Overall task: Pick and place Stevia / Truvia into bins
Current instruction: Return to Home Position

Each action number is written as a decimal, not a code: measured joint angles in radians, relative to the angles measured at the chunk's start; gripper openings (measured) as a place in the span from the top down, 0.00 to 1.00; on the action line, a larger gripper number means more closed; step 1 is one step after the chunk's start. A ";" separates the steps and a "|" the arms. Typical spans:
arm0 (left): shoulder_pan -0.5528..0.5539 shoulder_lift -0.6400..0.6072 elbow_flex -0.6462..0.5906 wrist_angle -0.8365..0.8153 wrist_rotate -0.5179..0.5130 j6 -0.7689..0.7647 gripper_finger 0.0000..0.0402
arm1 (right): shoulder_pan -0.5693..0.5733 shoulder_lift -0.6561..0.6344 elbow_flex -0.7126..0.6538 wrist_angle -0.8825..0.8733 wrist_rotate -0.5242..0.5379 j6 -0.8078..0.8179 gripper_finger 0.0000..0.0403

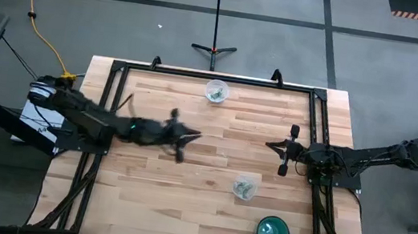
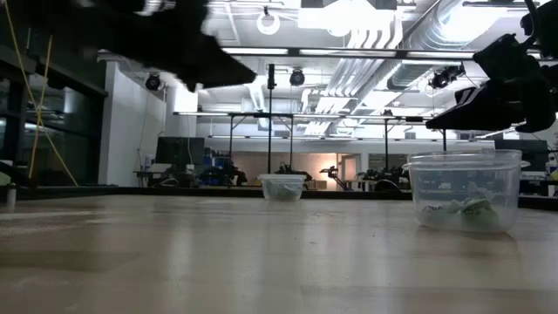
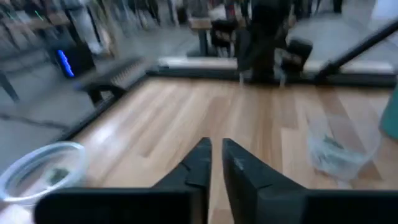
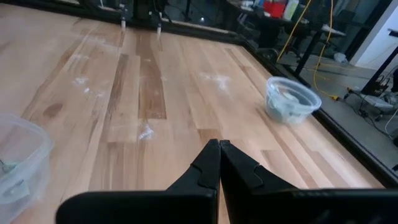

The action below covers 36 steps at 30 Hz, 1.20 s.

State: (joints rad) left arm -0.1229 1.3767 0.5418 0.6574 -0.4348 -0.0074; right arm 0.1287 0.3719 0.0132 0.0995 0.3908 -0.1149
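Pale green-and-white Stevia packets (image 2: 475, 212) lie heaped in two small round clear plastic cups, too jumbled to tell which way any long axis runs. The far cup (image 1: 216, 91) stands at the middle of the wooden table's (image 1: 142, 197) far edge, and the near cup (image 1: 245, 188) sits right of centre, just beyond a teal green handled mug (image 1: 272, 232) by the near right corner. Over the middle, the left gripper (image 1: 194, 136) and the right gripper (image 1: 271, 146) point at each other, well apart, both with fingers drawn together on nothing.

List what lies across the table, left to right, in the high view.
left hand → far cup → near cup → mug
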 joint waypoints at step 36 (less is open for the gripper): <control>-0.029 -1.168 -0.528 -0.494 0.145 -0.022 0.95 | 0.000 -0.034 -0.003 0.248 -0.366 0.121 1.00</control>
State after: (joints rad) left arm -0.1518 0.2089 0.0143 0.1635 -0.2896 -0.0294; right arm 0.1287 0.3382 0.0101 0.3473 0.0250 0.0062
